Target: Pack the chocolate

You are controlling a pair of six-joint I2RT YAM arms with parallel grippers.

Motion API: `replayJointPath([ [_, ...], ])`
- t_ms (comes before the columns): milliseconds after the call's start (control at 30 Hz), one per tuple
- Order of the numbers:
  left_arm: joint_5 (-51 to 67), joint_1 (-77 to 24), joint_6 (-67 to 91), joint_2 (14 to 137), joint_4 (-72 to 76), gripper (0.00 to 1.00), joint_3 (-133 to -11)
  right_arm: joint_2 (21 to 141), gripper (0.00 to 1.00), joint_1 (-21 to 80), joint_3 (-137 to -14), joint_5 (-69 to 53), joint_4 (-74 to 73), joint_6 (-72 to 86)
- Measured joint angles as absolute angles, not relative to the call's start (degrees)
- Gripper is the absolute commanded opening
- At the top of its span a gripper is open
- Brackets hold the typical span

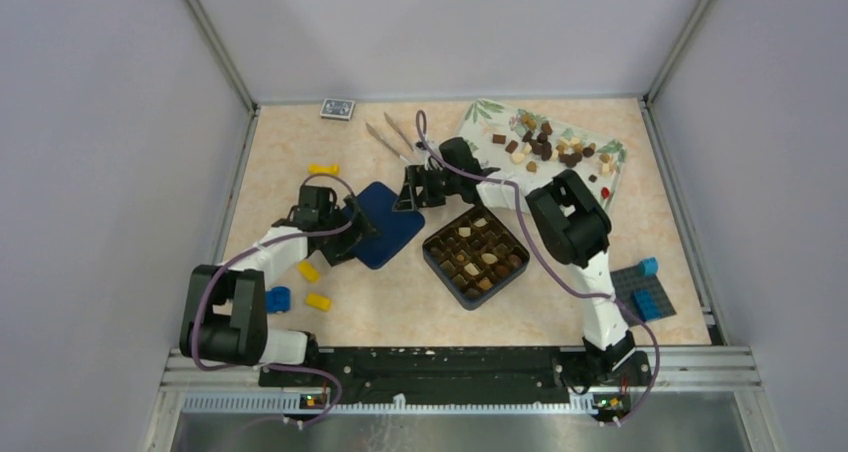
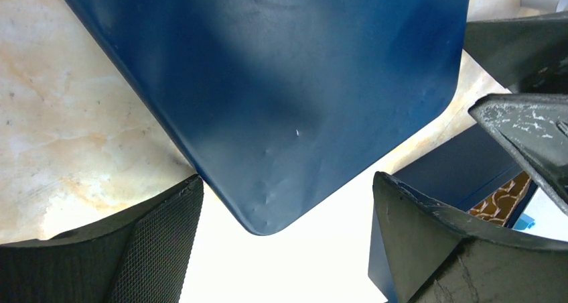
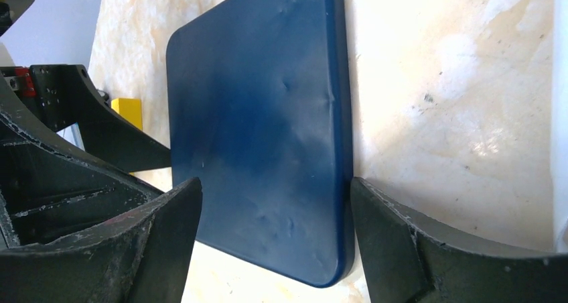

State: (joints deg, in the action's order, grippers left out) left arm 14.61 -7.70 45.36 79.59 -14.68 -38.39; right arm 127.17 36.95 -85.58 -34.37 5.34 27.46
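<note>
Chocolate box [image 1: 497,290] looks only partly full; left gripper [image 2: 287,202] and right gripper [image 3: 274,186], both released astride the blue lid [image 1: 392,227], must pinch its edge next.

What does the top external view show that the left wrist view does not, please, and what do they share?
Only the top external view shows the loose chocolate on the leafy tray, the tongs and the yellow bricks. Only the left wrist view shows small dents in the blue lid and the mesh pad of the open left claw. Both show the lid, the dark box and the marbled table.
</note>
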Motion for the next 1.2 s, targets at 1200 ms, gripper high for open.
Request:
replayJointPath([
  [1200,-5.19,-2.72,44.95,92.29,-28.77,0.99,-53.89,126.28,0.77,39.38,-93.82,-24.82,-16.99,23.4],
])
